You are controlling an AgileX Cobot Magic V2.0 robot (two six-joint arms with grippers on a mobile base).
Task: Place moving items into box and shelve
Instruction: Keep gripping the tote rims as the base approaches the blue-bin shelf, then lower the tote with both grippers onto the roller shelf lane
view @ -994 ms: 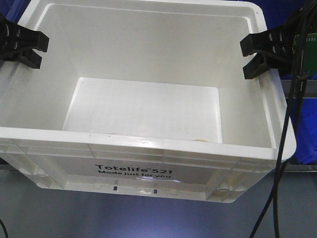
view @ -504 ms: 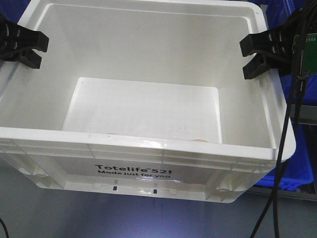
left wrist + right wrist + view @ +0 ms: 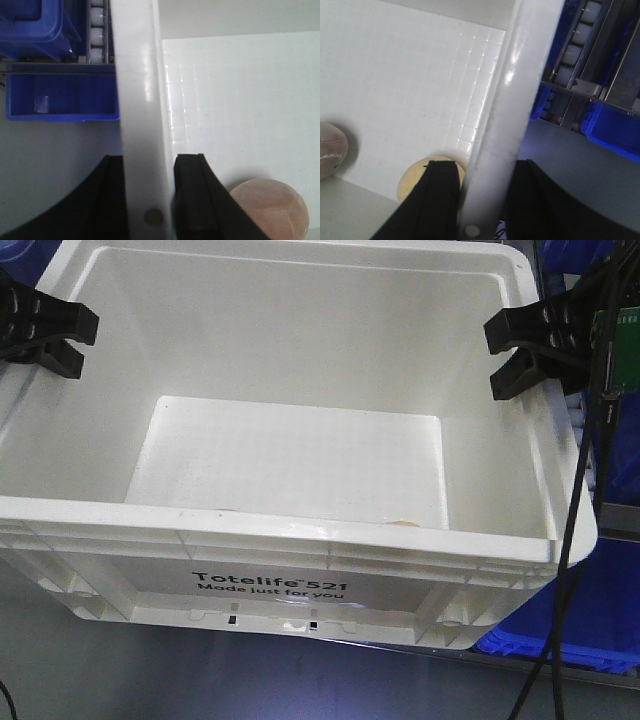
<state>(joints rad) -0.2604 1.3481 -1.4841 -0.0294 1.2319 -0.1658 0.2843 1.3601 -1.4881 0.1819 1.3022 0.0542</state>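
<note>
Box stayed at the same height, left pincer and right pincer clamping rim.

left end effector: black, holed | right end effector: black | cables: black | board: apparently green

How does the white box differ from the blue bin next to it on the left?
The box is white, the blue bin deep blue. The left pincer clamps the box's rim, one finger on each side; nothing grips the blue bin, which lies outside the box. Both are open-topped plastic containers.
</note>
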